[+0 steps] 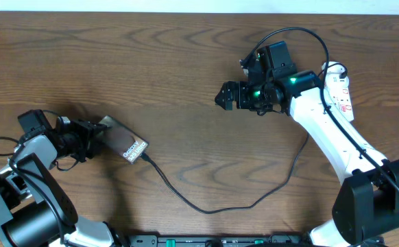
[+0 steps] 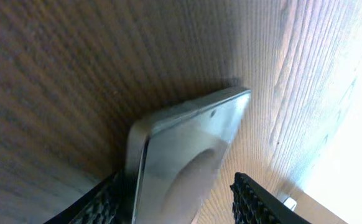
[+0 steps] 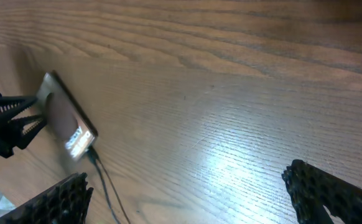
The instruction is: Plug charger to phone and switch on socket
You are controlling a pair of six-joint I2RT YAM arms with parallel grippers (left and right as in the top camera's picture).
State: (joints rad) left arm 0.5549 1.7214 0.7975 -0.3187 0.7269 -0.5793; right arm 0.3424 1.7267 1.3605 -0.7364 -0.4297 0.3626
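The phone (image 1: 125, 145) lies at the left of the table with its lettered end to the right; it also shows in the left wrist view (image 2: 187, 155) and the right wrist view (image 3: 66, 121). The charger cable (image 1: 206, 209) runs from that end in a long curve toward the right. Its connector tip (image 1: 145, 157) sits against the phone's end. My left gripper (image 1: 93, 140) is open, its fingers (image 2: 175, 199) straddling the phone's other end, one finger against an edge and the other apart. My right gripper (image 1: 224, 95) is wide open and empty over bare wood (image 3: 187, 199). The socket (image 1: 340, 88) lies at the far right, partly hidden by my right arm.
The wooden table (image 1: 151, 62) fills the view. The charger cable rises at the right (image 1: 302, 147) toward the socket, passing behind my right arm. My left arm's base (image 1: 14, 206) sits at the lower left and my right arm's base (image 1: 374, 199) at the lower right.
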